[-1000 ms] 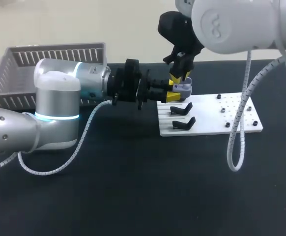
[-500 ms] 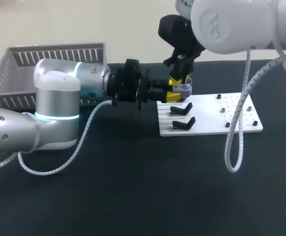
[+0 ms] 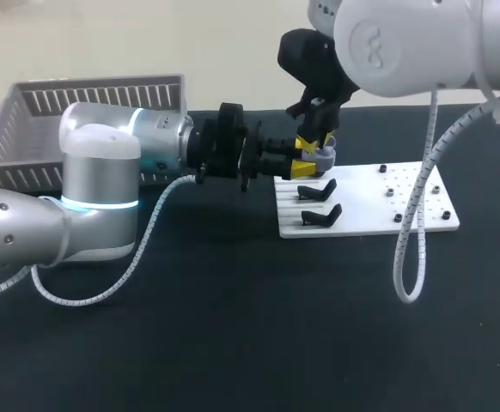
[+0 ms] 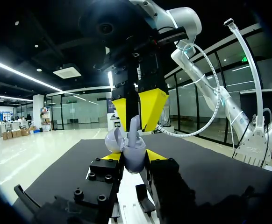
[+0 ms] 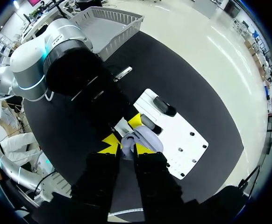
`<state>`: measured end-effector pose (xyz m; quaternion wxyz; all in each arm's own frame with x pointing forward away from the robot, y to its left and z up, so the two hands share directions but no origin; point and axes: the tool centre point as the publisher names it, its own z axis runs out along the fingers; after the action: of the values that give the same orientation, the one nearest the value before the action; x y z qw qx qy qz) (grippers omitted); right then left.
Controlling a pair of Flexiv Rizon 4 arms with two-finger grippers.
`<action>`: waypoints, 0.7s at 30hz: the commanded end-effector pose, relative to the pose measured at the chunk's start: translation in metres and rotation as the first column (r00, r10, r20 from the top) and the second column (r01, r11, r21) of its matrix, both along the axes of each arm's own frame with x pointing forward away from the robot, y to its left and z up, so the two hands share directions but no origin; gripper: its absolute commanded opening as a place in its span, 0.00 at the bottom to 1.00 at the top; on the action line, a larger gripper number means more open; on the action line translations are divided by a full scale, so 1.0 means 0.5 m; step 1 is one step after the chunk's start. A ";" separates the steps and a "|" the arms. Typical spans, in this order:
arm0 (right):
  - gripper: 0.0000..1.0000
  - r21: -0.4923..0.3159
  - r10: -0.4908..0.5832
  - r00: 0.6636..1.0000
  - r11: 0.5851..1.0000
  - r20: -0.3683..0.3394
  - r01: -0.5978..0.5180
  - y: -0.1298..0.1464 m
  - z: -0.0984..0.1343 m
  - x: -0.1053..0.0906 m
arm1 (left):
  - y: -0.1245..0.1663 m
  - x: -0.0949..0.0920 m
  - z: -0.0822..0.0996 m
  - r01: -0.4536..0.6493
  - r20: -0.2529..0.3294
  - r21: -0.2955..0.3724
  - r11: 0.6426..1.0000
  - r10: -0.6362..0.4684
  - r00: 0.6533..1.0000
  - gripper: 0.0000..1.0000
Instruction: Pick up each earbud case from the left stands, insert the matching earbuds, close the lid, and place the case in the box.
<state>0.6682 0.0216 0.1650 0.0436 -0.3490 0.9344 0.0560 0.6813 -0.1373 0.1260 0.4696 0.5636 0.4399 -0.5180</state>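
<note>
My left gripper (image 3: pixel 301 164) comes in from the left and is shut on a lavender earbud case (image 3: pixel 322 155), held above the far end of the white stand board (image 3: pixel 366 206). In the left wrist view the case (image 4: pixel 135 157) sits between my yellow tips with its lid (image 4: pixel 113 139) hinged open to one side. My right gripper (image 3: pixel 313 140) hangs straight above it, shut on a lavender earbud (image 4: pixel 134 129) whose lower end reaches into the open case. In the right wrist view the earbud (image 5: pixel 127 143) shows between my fingers, with the case lid (image 5: pixel 148 136) just beyond.
Two black stands (image 3: pixel 318 190) (image 3: pixel 322 215) stand bare on the left part of the white board. Small black pegs (image 3: pixel 390 191) dot its right part. A grey slatted box (image 3: pixel 87 107) sits at the far left of the black table (image 3: pixel 233 326).
My right gripper has come down slightly with the earbud, closer onto the open case. The left arm and the case have stayed put.
</note>
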 end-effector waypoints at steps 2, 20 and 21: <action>0.00 0.000 0.000 1.000 1.000 -0.001 0.000 0.001 -0.004 0.004 | 0.000 -0.003 -0.002 -0.005 0.003 -0.003 1.000 0.005 1.000 0.00; 0.39 -0.002 0.017 1.000 1.000 -0.011 -0.017 0.003 -0.006 0.005 | 0.000 -0.003 -0.002 -0.005 0.003 -0.003 1.000 0.005 1.000 0.00; 0.80 -0.001 0.019 1.000 1.000 -0.010 -0.019 0.004 -0.002 0.003 | 0.000 -0.003 -0.002 -0.005 0.003 -0.003 1.000 0.005 1.000 0.00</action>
<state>0.6705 0.0237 0.1601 0.0393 -0.3572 0.9315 0.0568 0.6814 -0.1375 0.1259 0.4696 0.5636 0.4401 -0.5178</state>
